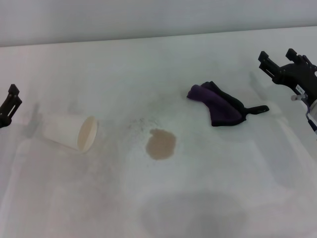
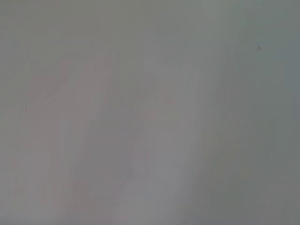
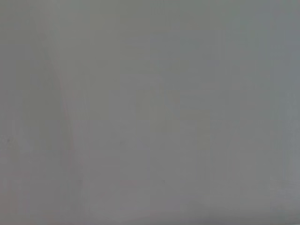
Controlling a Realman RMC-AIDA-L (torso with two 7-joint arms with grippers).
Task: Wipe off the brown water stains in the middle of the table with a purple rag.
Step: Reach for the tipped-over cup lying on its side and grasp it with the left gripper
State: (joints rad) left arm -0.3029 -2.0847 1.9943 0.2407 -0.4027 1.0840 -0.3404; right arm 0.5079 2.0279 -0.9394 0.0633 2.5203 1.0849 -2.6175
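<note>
The brown water stains point(image 1: 160, 144) form a tan roundish blotch near the middle of the white table point(image 1: 148, 69), with faint dark specks just behind it on the left. The purple rag point(image 1: 218, 105) lies crumpled behind and to the right of the blotch, its black loop tab pointing right. My right gripper point(image 1: 279, 57) hovers open to the right of the rag, apart from it, holding nothing. My left gripper point(image 1: 10, 103) shows only partly at the far left edge. Both wrist views show nothing but plain grey surface.
A white paper cup point(image 1: 69, 132) lies on its side to the left of the blotch, its mouth facing the stain. The table's far edge meets a pale wall at the back.
</note>
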